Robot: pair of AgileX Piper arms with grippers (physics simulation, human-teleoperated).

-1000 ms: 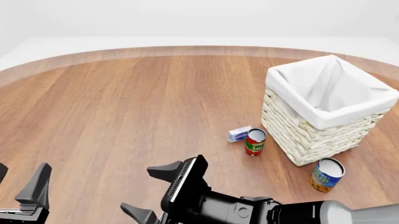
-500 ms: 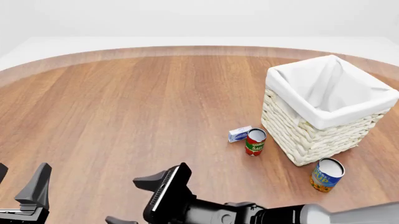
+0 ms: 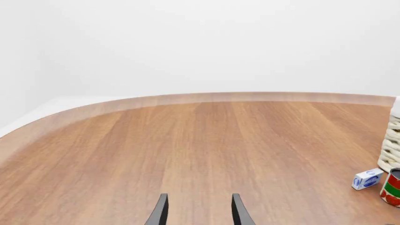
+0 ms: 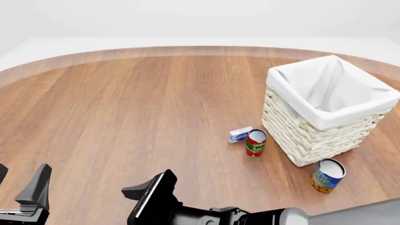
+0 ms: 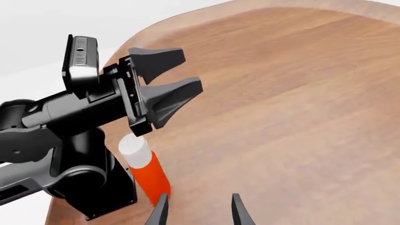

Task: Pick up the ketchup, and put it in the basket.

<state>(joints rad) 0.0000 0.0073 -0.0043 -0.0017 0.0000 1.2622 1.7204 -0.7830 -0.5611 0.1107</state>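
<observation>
Nearest the camera in the front view, 2 black grippers at the bottom edge: left gripper at the low left corner, only 1 finger fully showing there; right gripper reaching across low centre from the right, camera housing and 1 dark finger visible, the rest cut off. In the left wrist view, 2 thin fingertips standing apart with bare wood between them, so jaws moderately open and holding nothing. In the right wrist view, 2 fingertips likewise apart, jaws open, nothing gripped.

1 ketchup bottle, seen only in the right wrist view: orange-red body, white cap, upright on the wooden table, just beside the left arm's base and beneath the left gripper's spread jaws, close ahead of 1 of the right fingertips; touching or not, cannot tell. Hidden in the front view.

Farther out on the table, 2 cans: 1 blue-and-yellow can near the right edge, 1 red-and-green can just beside the basket's near-left wall. 1 small white-and-blue box lying just beside the red-and-green can.

Farthest, 1 basket, square, cream wicker, white cloth liner folded over the rim, interior showing only cloth.
</observation>
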